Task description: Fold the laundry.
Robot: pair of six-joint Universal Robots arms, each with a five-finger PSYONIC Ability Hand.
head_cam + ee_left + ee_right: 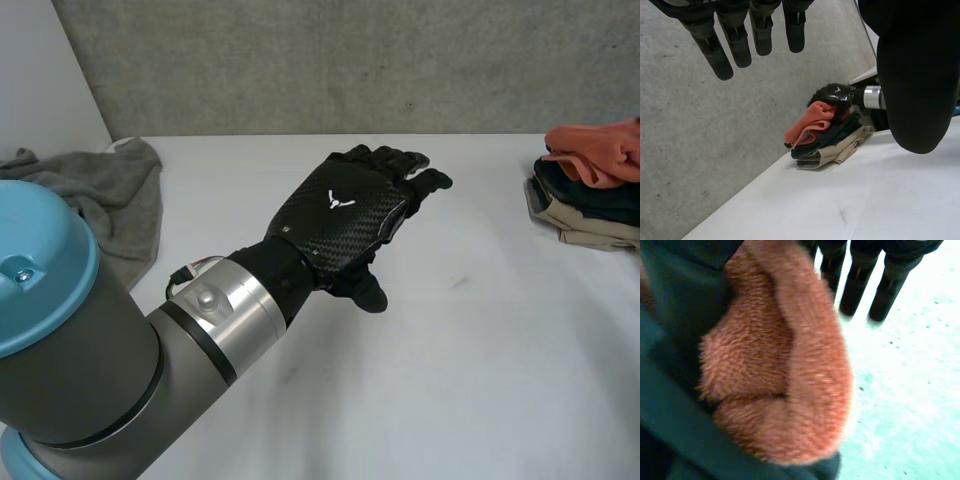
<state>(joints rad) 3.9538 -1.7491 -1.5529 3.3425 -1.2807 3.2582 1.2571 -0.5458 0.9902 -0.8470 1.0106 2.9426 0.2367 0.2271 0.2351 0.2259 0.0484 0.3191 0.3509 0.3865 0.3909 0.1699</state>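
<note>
Now — left hand (345,215) hovers above the bench (480,350), fingers straight and empty; right hand (836,94) sits on the clothes pile (832,147) — orange fleece (790,365) bunched just behind its straight fingers (855,290).

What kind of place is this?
Probably a robotics lab: bare concrete wall, plain white table, and the robot's left hand over it between a grey cloth and a clothes pile.

Head view overlooks table (480,350); both wrist views face the clothes pile (825,135).

No readable text; a white emblem (341,200) marks the left hand (352,228).
</note>
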